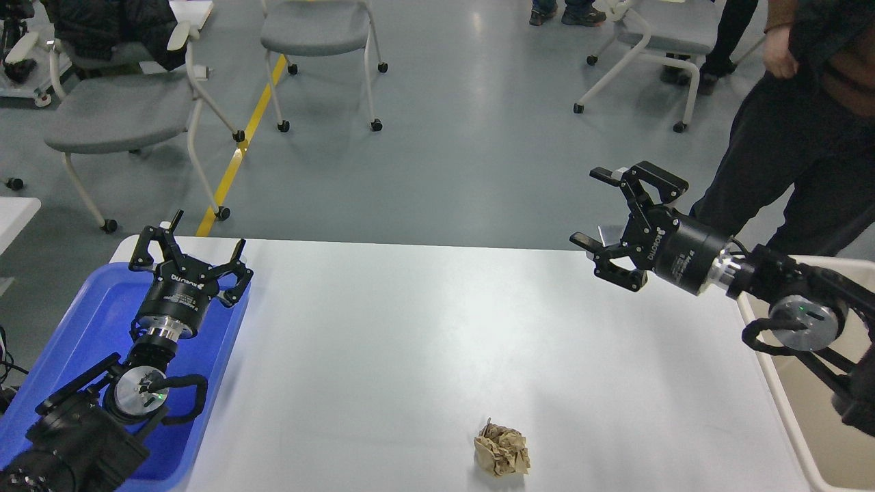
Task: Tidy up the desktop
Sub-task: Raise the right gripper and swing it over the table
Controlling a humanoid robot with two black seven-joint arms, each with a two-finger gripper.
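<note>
From the head view, the desktop [424,328] fills the lower middle of the frame, a plain white surface whose far edge runs across the picture below a grey floor. A crumpled ball of brown paper [502,449] lies on it near the near edge, a little right of centre, well apart from both arms.

A blue tray [82,328] sits at the desktop's left edge, reaching up toward the far left corner. The left gripper [190,247] hangs over the far end of this tray, its two fingers spread wide with nothing between them. At the right edge stands a beige bin [786,403], only partly in view. The right gripper [601,212] is held above the far right corner of the desktop, pointing leftward, its jaws also wide apart and empty.

Beyond the far edge stand grey chairs on castors [123,113], a yellow line [239,150] runs along the floor, and a person in dark trousers [786,143] stands at the upper right.
</note>
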